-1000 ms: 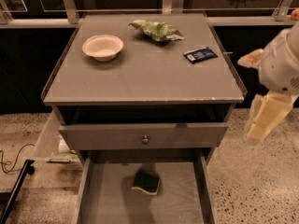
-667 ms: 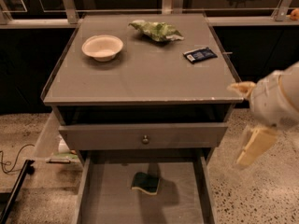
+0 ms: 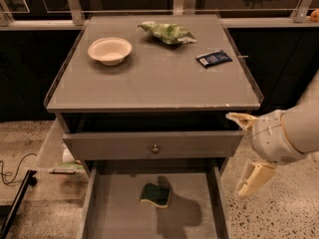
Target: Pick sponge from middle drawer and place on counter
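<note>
Your gripper (image 3: 238,154) hangs to the right of the cabinet, level with the drawer front (image 3: 149,144) and its one round metal knob (image 3: 155,148). Its two pale fingers are spread wide and hold nothing. The one sponge (image 3: 155,194), dark green over a yellow foam edge, lies flat on the bare grey floor of the open middle drawer (image 3: 117,215), well apart from the gripper. On the matte grey counter (image 3: 154,81) you have one round cream bowl (image 3: 109,50), one crumpled green wrapper (image 3: 167,32) and one flat dark-blue packet (image 3: 214,58) — its print too small to read.
</note>
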`<act>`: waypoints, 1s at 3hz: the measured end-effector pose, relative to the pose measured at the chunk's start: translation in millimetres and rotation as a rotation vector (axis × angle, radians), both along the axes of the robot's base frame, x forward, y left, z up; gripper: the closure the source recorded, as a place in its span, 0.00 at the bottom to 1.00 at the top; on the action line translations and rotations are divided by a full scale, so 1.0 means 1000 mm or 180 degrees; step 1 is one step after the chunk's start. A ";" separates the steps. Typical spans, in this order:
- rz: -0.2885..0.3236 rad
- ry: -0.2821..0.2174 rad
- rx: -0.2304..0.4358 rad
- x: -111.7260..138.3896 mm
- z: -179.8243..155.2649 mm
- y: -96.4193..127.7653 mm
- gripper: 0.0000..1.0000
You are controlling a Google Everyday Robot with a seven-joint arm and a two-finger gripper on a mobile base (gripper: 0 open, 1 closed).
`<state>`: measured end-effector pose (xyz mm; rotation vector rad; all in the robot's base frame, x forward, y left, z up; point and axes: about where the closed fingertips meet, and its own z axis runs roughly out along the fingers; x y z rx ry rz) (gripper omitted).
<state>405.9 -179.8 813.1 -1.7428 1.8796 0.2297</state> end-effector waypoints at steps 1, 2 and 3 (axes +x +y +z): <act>0.0005 0.0004 0.0000 0.000 -0.001 0.001 0.00; 0.0024 0.0012 0.0065 0.004 -0.035 0.011 0.00; 0.0077 0.0043 0.0249 0.013 -0.104 0.023 0.00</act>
